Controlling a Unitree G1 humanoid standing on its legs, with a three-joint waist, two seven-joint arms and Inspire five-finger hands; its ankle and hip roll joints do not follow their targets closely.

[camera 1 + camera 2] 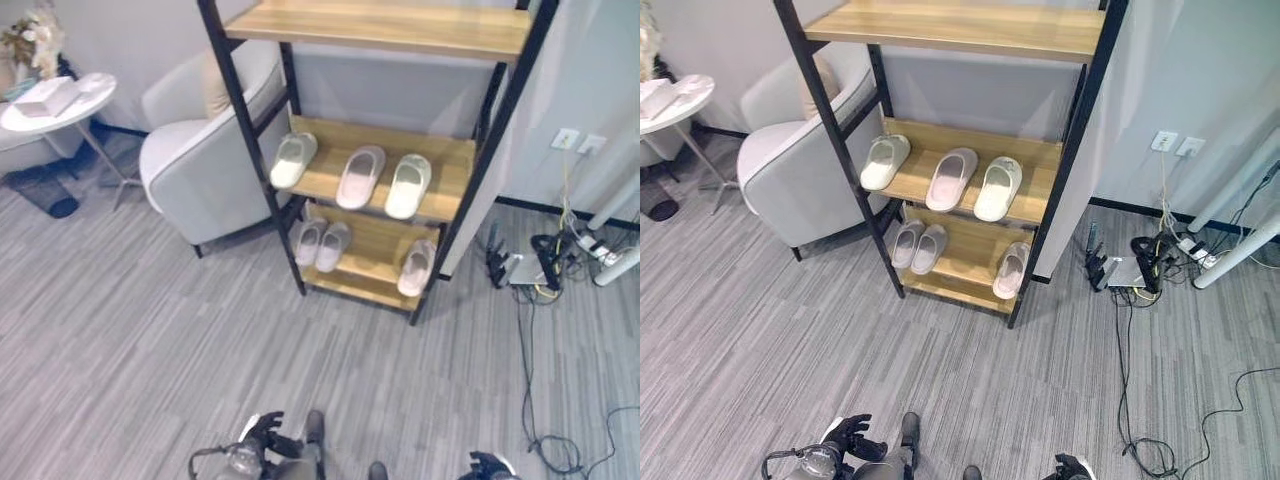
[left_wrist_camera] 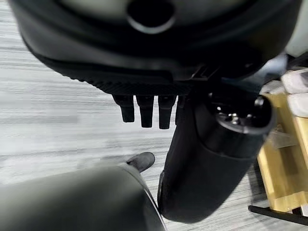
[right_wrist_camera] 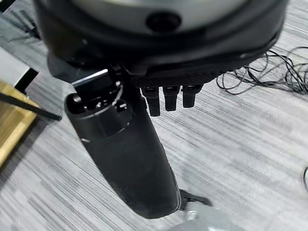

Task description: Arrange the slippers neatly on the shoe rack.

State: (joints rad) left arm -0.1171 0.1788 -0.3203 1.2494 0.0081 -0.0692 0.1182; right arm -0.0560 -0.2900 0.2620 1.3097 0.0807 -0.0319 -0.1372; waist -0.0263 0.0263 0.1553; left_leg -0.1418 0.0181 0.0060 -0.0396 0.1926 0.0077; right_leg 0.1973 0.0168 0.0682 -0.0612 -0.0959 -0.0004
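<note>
fingers (image 2: pixel 142 111) straight, empty; six slippers (image 1: pixel 361 176) on shoe rack (image 1: pixel 462 158).

Grey striped floor (image 1: pixel 120 350); grey armchair (image 1: pixel 200 160) — round white table (image 1: pixel 60 105).

Pale slippers (image 1: pixel 361 176), wood-and-black rack (image 1: pixel 455 155), grey striped floor (image 1: pixel 120 340).

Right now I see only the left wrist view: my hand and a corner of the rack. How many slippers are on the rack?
Observer: Six. Three slippers lie apart on the middle shelf.
Operator: And the others?
Observer: On the lower shelf: a pair side by side at its left end, a single slipper at its right end.
Operator: Does the right hand hold something?
Observer: No. The right hand is open and holds nothing, low at the eye view's bottom edge.
</note>
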